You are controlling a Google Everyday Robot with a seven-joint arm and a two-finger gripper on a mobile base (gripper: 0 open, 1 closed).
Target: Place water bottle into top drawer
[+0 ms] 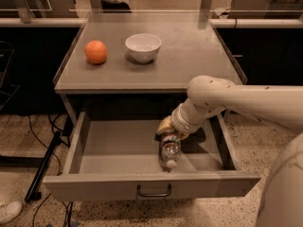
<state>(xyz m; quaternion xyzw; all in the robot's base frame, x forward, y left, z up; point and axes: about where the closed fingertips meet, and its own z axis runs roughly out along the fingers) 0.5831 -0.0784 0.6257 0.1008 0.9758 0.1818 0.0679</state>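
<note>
The water bottle (pixel 171 151) is a small clear bottle with a white cap. It is inside the open top drawer (pixel 113 143), right of centre, with its cap pointing at the drawer's front panel. My gripper (pixel 167 134) reaches down into the drawer from the right and sits at the bottle's rear end, touching or nearly touching it. My cream arm (pixel 227 100) hides the drawer's back right corner. The drawer's dark curved handle (pixel 154 192) is at the centre of the front panel.
An orange (pixel 96 51) and a white bowl (pixel 143 47) sit on the grey table top (pixel 189 56) above the drawer. A black pole (pixel 42 169) and cables lie on the speckled floor at the left. Dark cabinets stand on both sides.
</note>
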